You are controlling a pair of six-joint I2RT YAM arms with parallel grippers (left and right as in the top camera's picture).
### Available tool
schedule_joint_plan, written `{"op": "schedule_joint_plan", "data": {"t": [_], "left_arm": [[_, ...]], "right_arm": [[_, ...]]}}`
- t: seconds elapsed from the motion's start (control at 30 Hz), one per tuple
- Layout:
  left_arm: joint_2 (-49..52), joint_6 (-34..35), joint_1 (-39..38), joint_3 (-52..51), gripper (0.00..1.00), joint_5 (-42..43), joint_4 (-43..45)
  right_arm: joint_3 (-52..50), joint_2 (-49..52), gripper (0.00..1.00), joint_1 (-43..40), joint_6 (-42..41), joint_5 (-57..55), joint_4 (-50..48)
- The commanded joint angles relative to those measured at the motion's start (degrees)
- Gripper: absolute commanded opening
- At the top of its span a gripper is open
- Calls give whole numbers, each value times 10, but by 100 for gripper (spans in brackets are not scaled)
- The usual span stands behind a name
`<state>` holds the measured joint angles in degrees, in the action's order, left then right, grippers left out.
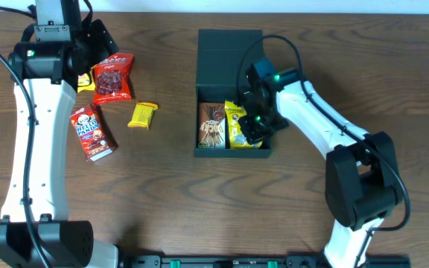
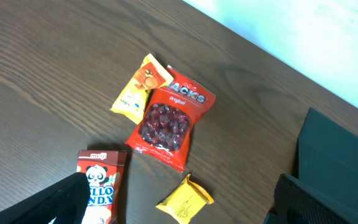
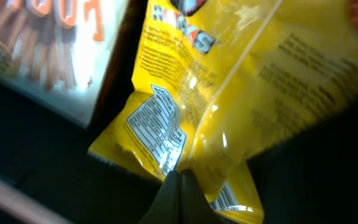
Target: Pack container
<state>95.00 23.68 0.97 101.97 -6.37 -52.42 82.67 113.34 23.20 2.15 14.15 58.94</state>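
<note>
The container (image 1: 233, 153), a dark square box with its flap lid (image 1: 229, 46) laid open behind it, sits mid-table. Inside lie a brown snack packet (image 1: 212, 124) and a yellow snack bag (image 1: 236, 123). My right gripper (image 1: 254, 125) reaches into the box. In the right wrist view its fingertips (image 3: 179, 182) are pinched shut on the lower edge of the yellow bag (image 3: 241, 81), with the brown packet (image 3: 42, 43) beside it. My left gripper (image 1: 97, 39) hovers open at the back left, holding nothing. Its fingers (image 2: 61, 202) stand wide apart high above the table.
Loose snacks lie left of the box: a red bag (image 1: 113, 78), a yellow-orange packet (image 1: 86, 80) partly on top of it, a small yellow packet (image 1: 143, 115) and a red panda biscuit box (image 1: 91, 132). The table's far edge runs close behind the left gripper.
</note>
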Motion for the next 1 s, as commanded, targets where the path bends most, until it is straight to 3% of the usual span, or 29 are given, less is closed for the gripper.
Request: {"op": "schedule_joint_plan", "data": {"t": [0.0, 0.23, 0.47, 0.63, 0.67, 0.7, 0.8, 0.97], "left_arm": [[2, -10, 2, 1, 96, 0, 0], [2, -10, 2, 1, 96, 5, -5], [5, -38, 1, -8, 96, 4, -12], [46, -158, 1, -73, 98, 4, 44], [59, -170, 1, -82, 97, 4, 53], [78, -175, 1, -90, 95, 4, 62], [143, -175, 1, -99, 95, 5, 77], [239, -188, 0, -99, 96, 4, 108]], "right_arm": [[-28, -7, 1, 3, -15, -7, -32], [-28, -7, 2, 5, -15, -7, -51], [101, -35, 2, 3, -11, -7, 40], [210, -102, 2, -9, 25, -7, 26], [216, -112, 13, -12, 31, -7, 21], [221, -124, 33, -16, 37, -7, 14], [223, -156, 59, -26, 41, -7, 3], [223, -186, 64, -41, 42, -7, 4]]}}
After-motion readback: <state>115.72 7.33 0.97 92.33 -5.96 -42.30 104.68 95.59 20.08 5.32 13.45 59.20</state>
